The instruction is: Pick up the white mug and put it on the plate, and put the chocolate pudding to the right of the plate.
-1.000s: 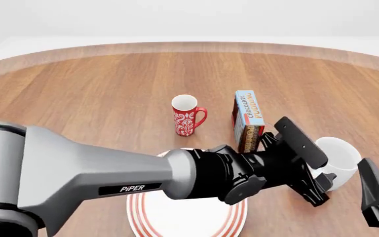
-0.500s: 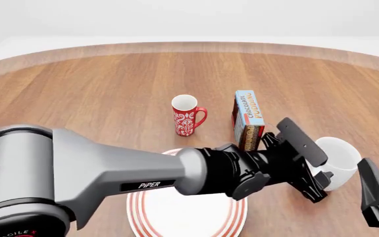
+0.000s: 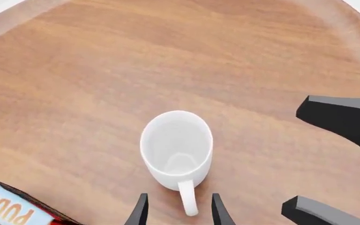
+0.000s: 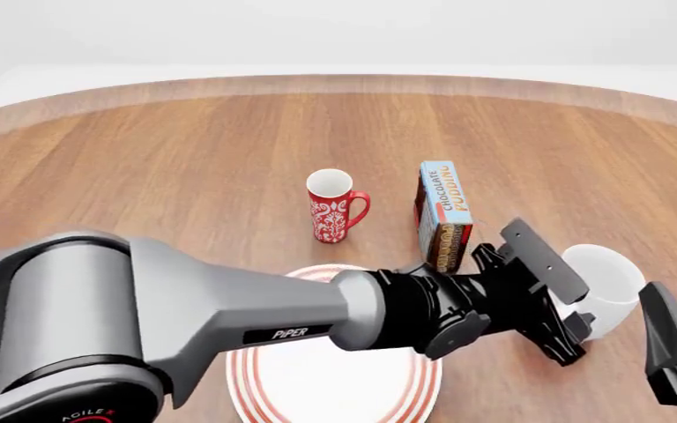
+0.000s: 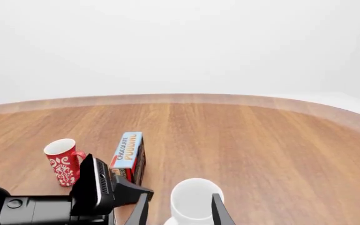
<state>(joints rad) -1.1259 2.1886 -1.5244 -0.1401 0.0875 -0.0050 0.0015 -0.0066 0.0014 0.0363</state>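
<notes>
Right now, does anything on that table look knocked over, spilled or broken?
No, nothing stands out. The white mug, red mug and pudding box all stand upright and whole, the plate lies flat, and nothing is spilled.

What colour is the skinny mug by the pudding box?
Red mug with a white pattern, white inside; clearest in the front view.

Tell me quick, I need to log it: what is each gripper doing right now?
Left gripper: open, fingers still short of the white mug's handle, holding nothing.
Right gripper: open, holding nothing.
</notes>
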